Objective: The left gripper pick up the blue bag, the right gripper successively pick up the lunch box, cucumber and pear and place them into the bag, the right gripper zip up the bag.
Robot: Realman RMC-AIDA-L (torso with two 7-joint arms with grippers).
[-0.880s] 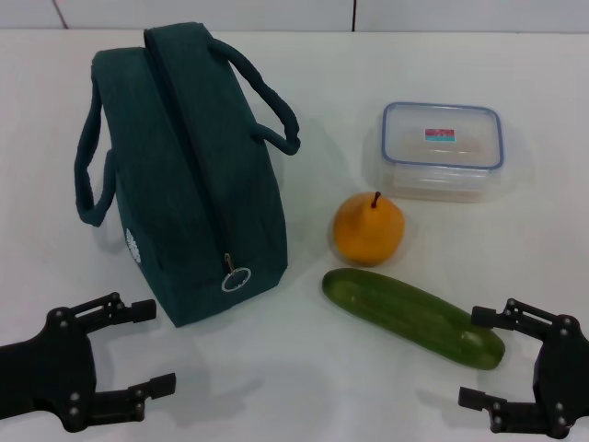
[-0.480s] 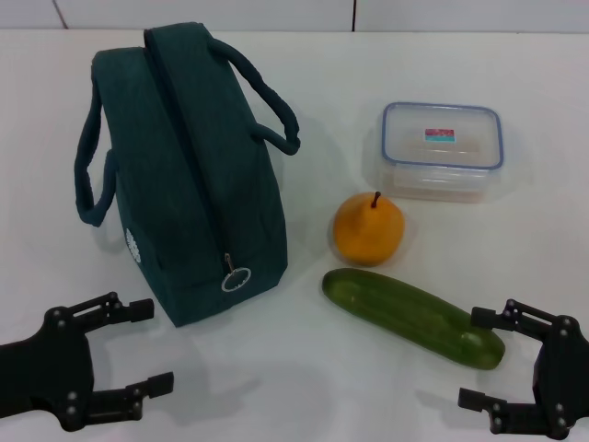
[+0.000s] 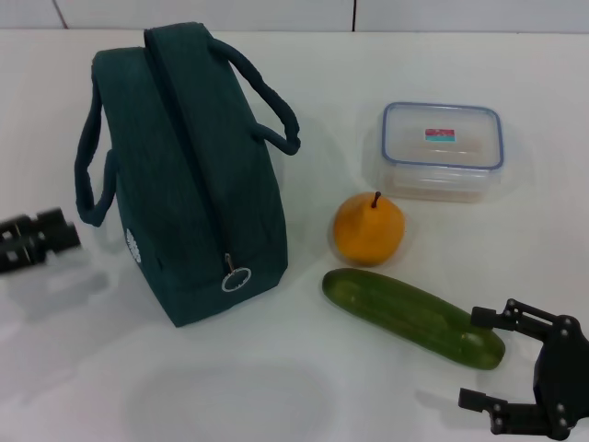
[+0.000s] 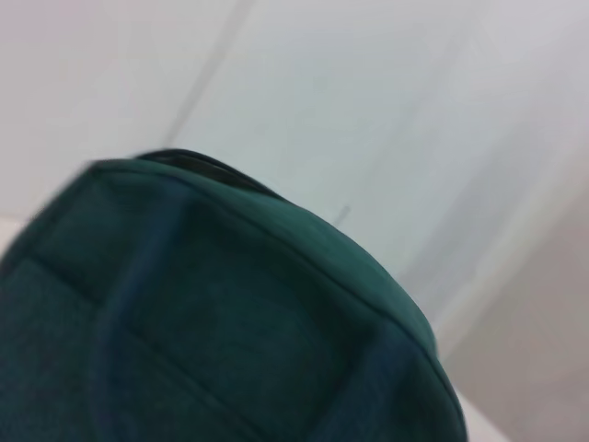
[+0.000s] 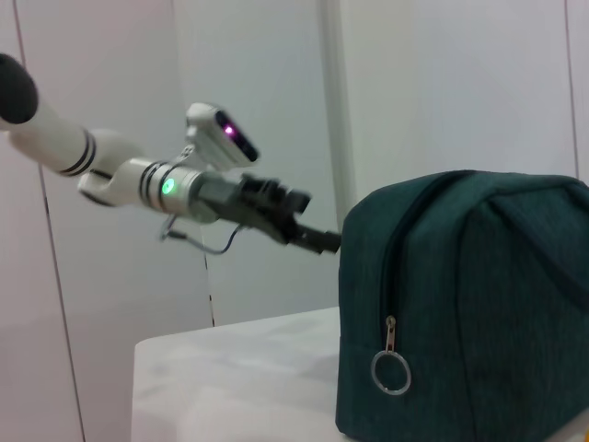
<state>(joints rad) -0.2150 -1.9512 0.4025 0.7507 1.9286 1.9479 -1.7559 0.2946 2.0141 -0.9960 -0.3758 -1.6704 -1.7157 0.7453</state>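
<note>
The blue bag stands upright on the white table, zipped shut, with its ring pull hanging at the near end. My left gripper hovers at the far left beside the bag's left handle, apart from it and open; the right wrist view shows the left gripper level with the bag's top. Dark fabric of the bag fills the lower left of the left wrist view. The lunch box sits closed at the back right, with the pear in front of it and the cucumber nearer still. My right gripper rests open by the cucumber's right end.
A bare stretch of white table lies in front of the bag. Behind the table rises a pale panelled wall.
My left gripper has lifted from the near left corner and swung back to the bag's left side, turning as it went. The right gripper and the objects have stayed still.
</note>
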